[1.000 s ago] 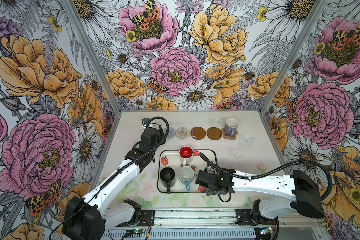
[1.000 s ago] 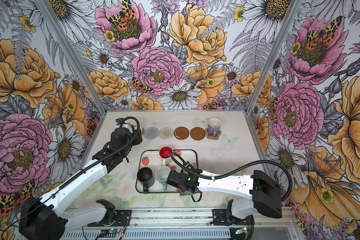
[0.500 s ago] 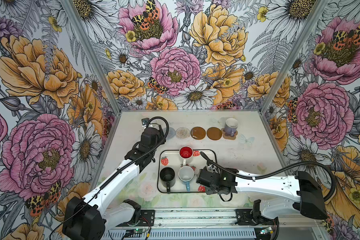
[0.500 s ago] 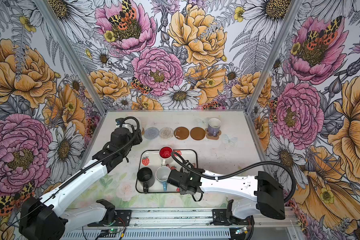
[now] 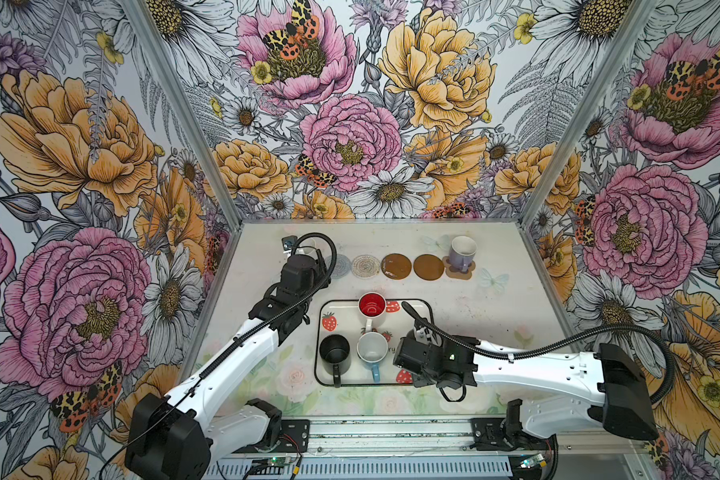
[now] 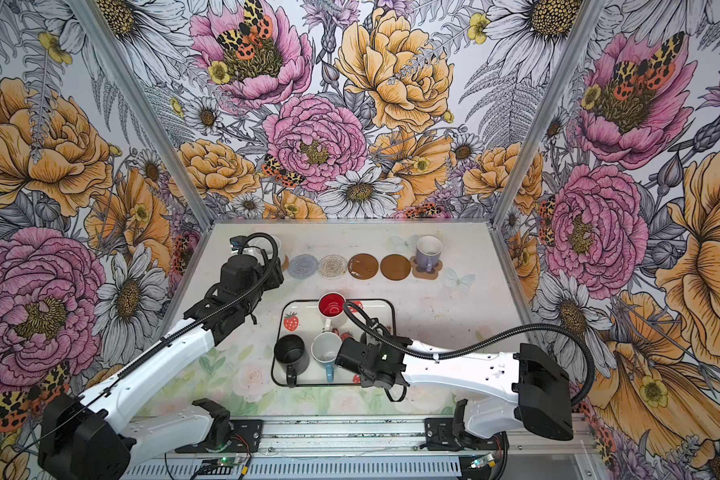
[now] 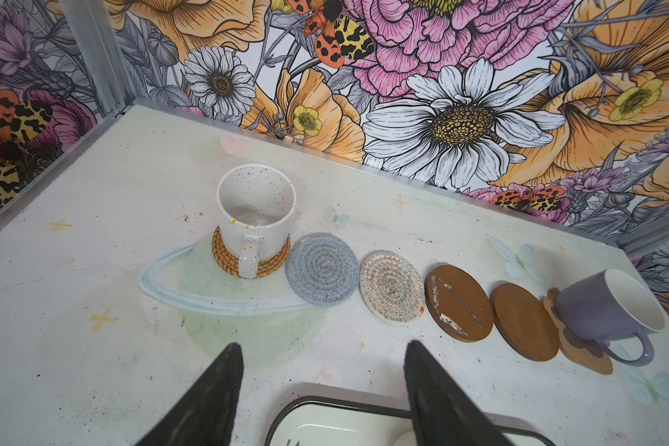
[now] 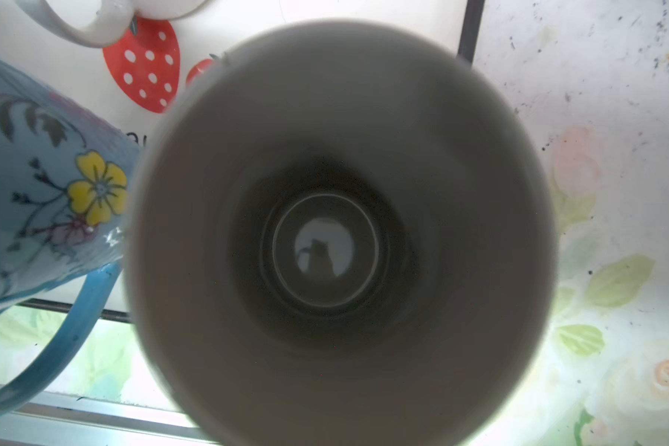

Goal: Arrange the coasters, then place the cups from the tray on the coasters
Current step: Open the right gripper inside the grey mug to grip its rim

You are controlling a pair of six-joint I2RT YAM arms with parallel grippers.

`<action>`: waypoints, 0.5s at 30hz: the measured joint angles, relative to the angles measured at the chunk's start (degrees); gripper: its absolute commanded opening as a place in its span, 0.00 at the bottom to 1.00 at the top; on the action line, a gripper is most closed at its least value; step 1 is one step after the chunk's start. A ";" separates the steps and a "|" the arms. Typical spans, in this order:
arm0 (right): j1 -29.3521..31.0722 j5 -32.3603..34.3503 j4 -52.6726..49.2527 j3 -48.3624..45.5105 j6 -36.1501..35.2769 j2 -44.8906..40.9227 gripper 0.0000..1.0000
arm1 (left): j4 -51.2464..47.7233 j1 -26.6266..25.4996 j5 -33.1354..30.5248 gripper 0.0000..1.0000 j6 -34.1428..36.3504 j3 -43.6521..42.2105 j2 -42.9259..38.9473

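Left end effector (image 7: 323, 345) wide open above the bench (image 7: 93, 347); right end effector (image 5: 406, 359), jaws hidden, seemingly gripping grey cup (image 8: 325, 247).

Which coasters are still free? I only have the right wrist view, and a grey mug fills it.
Observer: The middle four are free: the blue-grey woven coaster, the beaded coaster, the scuffed brown disc and the plain brown disc. The end ones are taken: a white speckled mug on the rattan coaster, a lavender mug on the paw-shaped coaster.
Operator: Left hand clear of them?
Observer: Yes. The left hand is open and empty, over the table by the tray's far rim, short of the row.
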 measured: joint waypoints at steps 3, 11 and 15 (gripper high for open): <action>0.00 0.83 0.33 0.00 0.00 0.85 0.00 | 0.00 0.00 -0.02 0.68 0.00 0.00 -0.02; -0.02 1.62 2.38 -0.02 0.00 2.89 0.23 | -0.02 0.24 0.00 0.68 0.00 -0.15 -0.02; -0.02 1.42 3.17 -0.17 -0.07 3.39 0.35 | -0.02 0.26 0.00 0.68 0.00 -0.15 -0.02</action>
